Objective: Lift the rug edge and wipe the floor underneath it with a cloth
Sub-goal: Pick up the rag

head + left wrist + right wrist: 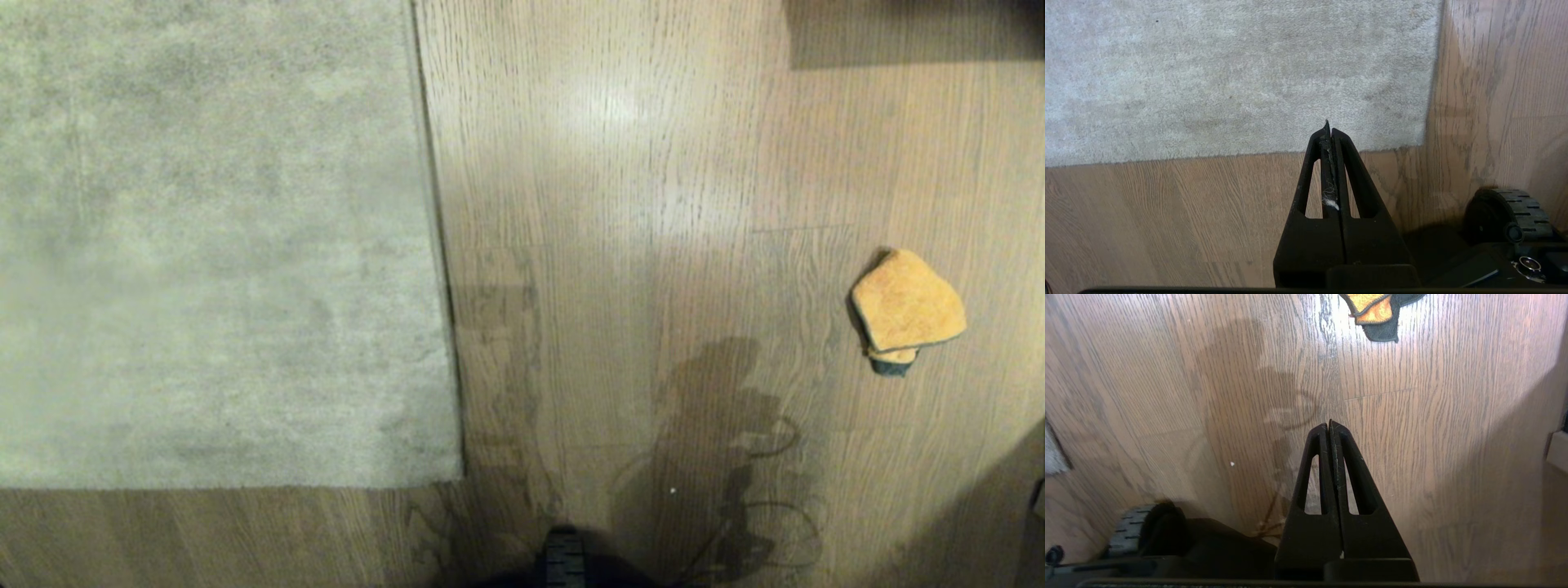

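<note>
- The black two-finger left gripper is seen in the left wrist view with its jaws clenched together on nothing; only a tuft of white lint is lodged between the fingers. It is held above the light brown oak-look plank floor, just short of the near border of the rug.
- The black two-finger right gripper is likewise clenched and empty, held above bare planks. Neither gripper is visible in the head view.
- A black ribbed wheel of the base is seen beside the left gripper.
- The rug edge, the straight border of a large pale grey-beige mottled short-pile rug, lies flat on the floor; its near corner is fully down. The rug fills the left part of the floor in the head view.
- The cloth, a small folded orange-yellow rag with a dark teal end, lies on the planks well apart from the rug, toward the right side, ahead of the right gripper.
- Step in hand, as judged: the task has not been started; nothing is lifted, gripped or wiped.
- Next move, as judged: the right gripper must be opened and brought down onto the cloth, while the left gripper is opened and set at the rug corner, where one finger can be slid under the border.
</note>
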